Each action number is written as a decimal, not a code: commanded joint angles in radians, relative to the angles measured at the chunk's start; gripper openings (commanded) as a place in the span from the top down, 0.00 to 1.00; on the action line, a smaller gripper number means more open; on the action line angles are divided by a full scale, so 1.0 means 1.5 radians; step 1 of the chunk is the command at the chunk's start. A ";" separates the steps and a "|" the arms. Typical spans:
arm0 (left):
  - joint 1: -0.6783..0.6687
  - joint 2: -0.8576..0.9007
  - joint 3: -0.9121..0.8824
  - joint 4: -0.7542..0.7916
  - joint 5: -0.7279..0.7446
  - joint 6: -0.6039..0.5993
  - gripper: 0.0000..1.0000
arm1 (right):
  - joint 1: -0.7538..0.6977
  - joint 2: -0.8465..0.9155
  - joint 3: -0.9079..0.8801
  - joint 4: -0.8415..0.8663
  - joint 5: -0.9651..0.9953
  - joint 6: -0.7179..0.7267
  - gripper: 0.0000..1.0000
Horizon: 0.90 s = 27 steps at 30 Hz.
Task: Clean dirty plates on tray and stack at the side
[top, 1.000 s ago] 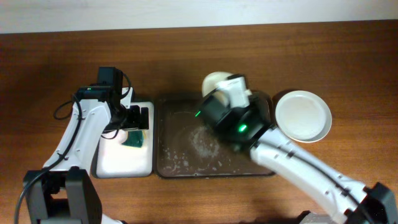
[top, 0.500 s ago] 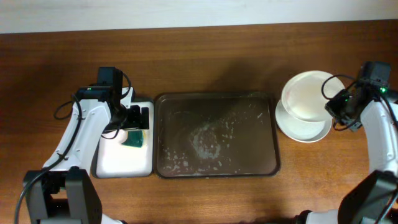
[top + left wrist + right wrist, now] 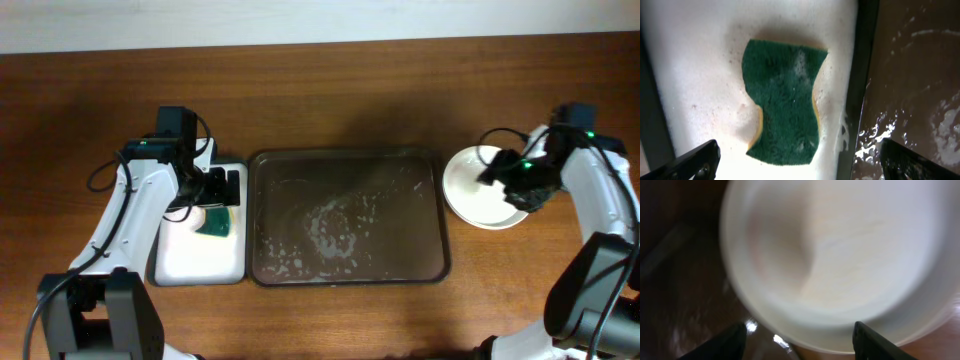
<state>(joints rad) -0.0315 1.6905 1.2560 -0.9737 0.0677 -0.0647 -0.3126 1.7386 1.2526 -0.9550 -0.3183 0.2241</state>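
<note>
The dark brown tray (image 3: 300, 205) lies mid-table, wet with suds and bare of plates; its edge shows in the left wrist view (image 3: 920, 75). Pale plates (image 3: 468, 190) sit stacked on the wood right of the tray. My right gripper (image 3: 516, 180) hovers over the stack's right part. In the right wrist view the top plate (image 3: 840, 255) fills the frame, blurred, and the right gripper (image 3: 800, 347) is open with its fingers apart at the plate's near rim. My left gripper (image 3: 213, 196) is open above a green sponge (image 3: 785, 100), holding nothing.
The sponge (image 3: 214, 224) rests in a smaller black-rimmed tray with a white lining (image 3: 190, 262), left of the brown tray. Cables trail from both arms. Bare wooden tabletop (image 3: 350, 90) runs along the back.
My right arm swung from over the tray to the right with a plate, set it on the stack, and its jaws opened. The left arm has not moved.
</note>
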 commanded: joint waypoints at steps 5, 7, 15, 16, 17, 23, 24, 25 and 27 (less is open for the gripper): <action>0.003 -0.007 0.002 -0.047 0.012 -0.037 0.01 | 0.185 -0.003 -0.006 -0.083 0.052 -0.092 0.13; 0.003 -0.007 0.002 -0.099 0.012 -0.037 0.01 | 0.217 -0.021 -0.006 -0.107 0.056 -0.089 0.09; 0.002 -0.045 -0.040 -0.201 0.016 -0.037 0.01 | 0.282 -0.155 -0.025 -0.153 0.079 -0.055 0.09; 0.003 -0.074 -0.064 -0.191 0.016 -0.037 0.01 | 0.293 -0.189 -0.044 -0.140 0.109 -0.038 0.09; 0.002 -0.127 -0.105 -0.162 0.016 -0.037 0.01 | 0.309 -0.238 -0.073 -0.117 0.127 -0.031 0.09; 0.001 -0.471 -0.303 0.006 0.015 -0.025 0.01 | 0.384 -0.530 -0.227 -0.003 0.186 0.001 0.01; 0.001 -0.540 -0.331 0.023 0.015 -0.021 0.01 | 0.389 -0.573 -0.243 0.003 0.188 0.001 0.01; 0.001 -0.585 -0.348 0.035 0.015 -0.021 0.01 | 0.390 -0.608 -0.255 0.004 0.193 0.001 0.01; 0.001 -0.704 -0.385 0.066 0.014 -0.021 0.01 | 0.390 -0.694 -0.272 0.003 0.201 0.001 0.02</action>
<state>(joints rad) -0.0315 0.8093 0.7479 -0.9226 0.0788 -0.1093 0.2638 0.8062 0.8738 -0.9531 -0.0620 0.2111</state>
